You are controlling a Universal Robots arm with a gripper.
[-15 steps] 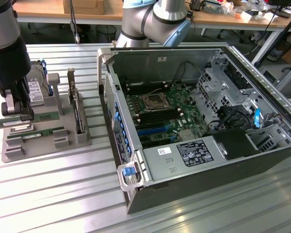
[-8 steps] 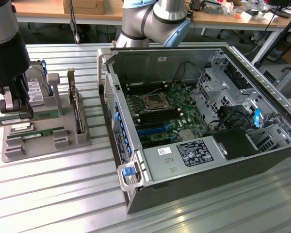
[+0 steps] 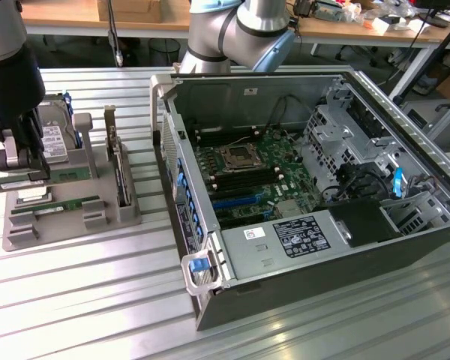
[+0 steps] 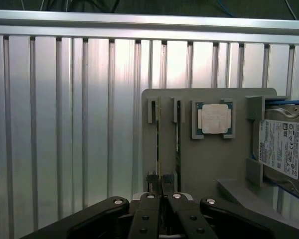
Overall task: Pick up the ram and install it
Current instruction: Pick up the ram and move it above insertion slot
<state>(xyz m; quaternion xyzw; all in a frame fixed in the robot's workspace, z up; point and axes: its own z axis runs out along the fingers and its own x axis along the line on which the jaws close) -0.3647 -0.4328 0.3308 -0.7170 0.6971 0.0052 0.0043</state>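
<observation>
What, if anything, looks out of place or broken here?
Nothing stands out. The computer case lies open, apparently on purpose. The hard drive and the square chip sit squarely in the grey tray, and the gripper is shut on the memory stick by the tray.

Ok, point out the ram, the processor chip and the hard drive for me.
ram [image 3: 11,184]: exterior view, on the long green board.
processor chip [image 4: 213,118]: wrist view, middle of its silver lid.
hard drive [image 4: 280,148]: wrist view, on its white label.
</observation>
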